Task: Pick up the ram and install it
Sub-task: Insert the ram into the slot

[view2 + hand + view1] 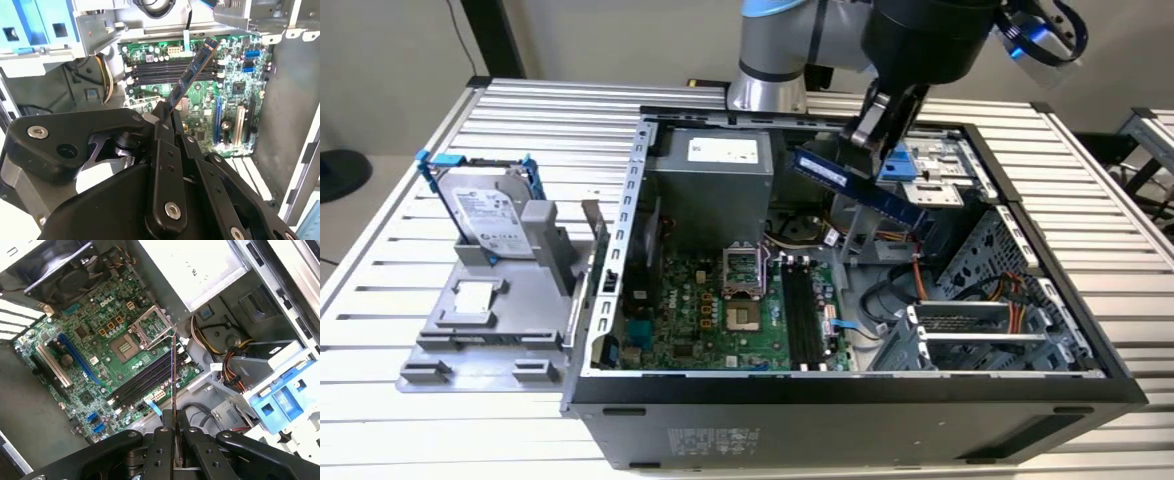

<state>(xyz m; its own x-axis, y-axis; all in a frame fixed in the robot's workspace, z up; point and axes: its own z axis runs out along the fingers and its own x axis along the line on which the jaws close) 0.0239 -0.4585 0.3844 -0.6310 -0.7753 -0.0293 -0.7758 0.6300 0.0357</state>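
Slatted metal table (380,300) with an open computer case (854,405) on it; the ram (861,190) is held in the air above the case.
The ram hangs tilted over the case interior. Its middle is clamped between the closed fingers of the end effector (867,132). In both wrist views one free end points toward the green motherboard (707,310). It touches nothing else and is not yet seated, well apart from the long black slots (801,320) beside the processor socket (744,270). On the exterior view's left, outside the case, a silver hard drive (487,215) in a blue-edged frame stands on a grey stand (474,335).
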